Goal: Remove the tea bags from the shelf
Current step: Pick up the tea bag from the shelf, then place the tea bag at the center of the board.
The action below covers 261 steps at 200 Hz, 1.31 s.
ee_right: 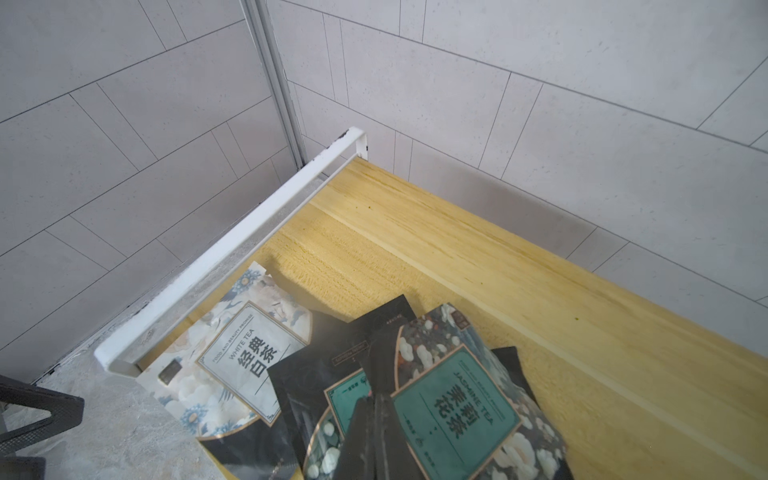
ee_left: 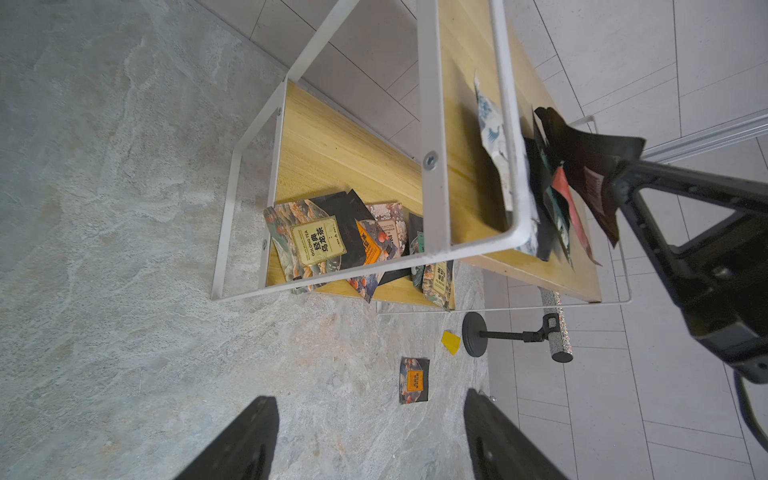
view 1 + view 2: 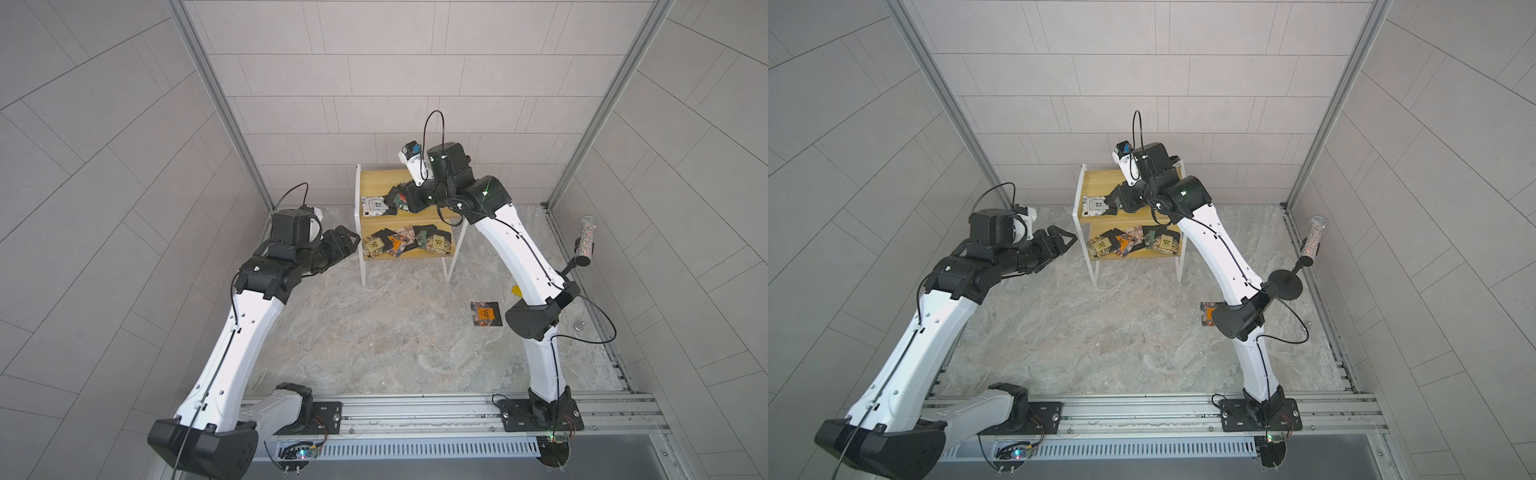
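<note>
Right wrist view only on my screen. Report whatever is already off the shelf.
Observer: One orange-labelled tea bag lies flat on the table, in front of the shelf, toward the robot's right.
Operator: Now describe the lower board.
Observer: The lower board holds several overlapping tea bags, spread across its width.

Your left arm [image 3: 249, 332] stretches forward, its hand [image 3: 351, 241] spread wide, hovering just left of the shelf [image 3: 376, 178]. Your right arm [image 3: 515, 249] arches over the shelf's top board, wrist bent down, its hand [image 3: 395, 198] pinched closed on a dark tea bag [image 2: 582, 162].
</note>
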Available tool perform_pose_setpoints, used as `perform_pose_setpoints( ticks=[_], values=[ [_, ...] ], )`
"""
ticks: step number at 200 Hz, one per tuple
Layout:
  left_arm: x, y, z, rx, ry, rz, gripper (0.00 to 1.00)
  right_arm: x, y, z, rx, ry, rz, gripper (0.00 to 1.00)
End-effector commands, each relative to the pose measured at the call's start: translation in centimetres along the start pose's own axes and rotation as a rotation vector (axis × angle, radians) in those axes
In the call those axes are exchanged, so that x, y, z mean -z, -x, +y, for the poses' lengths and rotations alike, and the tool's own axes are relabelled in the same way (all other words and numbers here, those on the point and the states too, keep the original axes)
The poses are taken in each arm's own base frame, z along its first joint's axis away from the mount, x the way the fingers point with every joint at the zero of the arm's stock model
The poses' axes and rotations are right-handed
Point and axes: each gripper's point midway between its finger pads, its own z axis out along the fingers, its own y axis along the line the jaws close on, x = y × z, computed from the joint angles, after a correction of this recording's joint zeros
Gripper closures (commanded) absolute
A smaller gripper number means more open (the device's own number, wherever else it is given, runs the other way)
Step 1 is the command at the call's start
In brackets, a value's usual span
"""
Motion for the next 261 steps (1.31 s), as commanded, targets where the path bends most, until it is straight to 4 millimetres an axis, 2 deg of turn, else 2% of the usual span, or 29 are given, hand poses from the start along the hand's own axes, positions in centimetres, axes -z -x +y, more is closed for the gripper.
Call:
perform_pose_setpoints(
  ticks=[1,119,163,208,234,261],
  values=[
    [0.7,0.4,-0.1,-0.009,-0.004,-0.03,0.22,3.9,2.7,-0.3,0.036,-0.036,-0.093,1.0],
    [1.1,0.3,0.1,-0.016,0.003,-0.039,0.22,10.4,6.9,-2.5,0.164,-0.208,-0.258,1.0],
    [1.1,0.2,-0.1,-0.018,-0.006,-0.034,0.22,11.2,6.9,-2.8,0.17,-0.234,-0.26,1.0],
    [1.3,-0.2,-0.3,-0.036,-0.019,-0.023,0.22,13.6,7.3,-2.1,0.186,-0.22,-0.297,1.0],
    [1.3,-0.8,-0.1,-0.052,-0.022,-0.011,0.22,15.3,6.6,-1.6,0.191,-0.215,-0.301,1.0],
    [1.2,-1.6,0.5,-0.066,-0.019,0.007,0.22,17.0,5.1,-1.3,0.201,-0.215,-0.307,1.0]
  ],
)
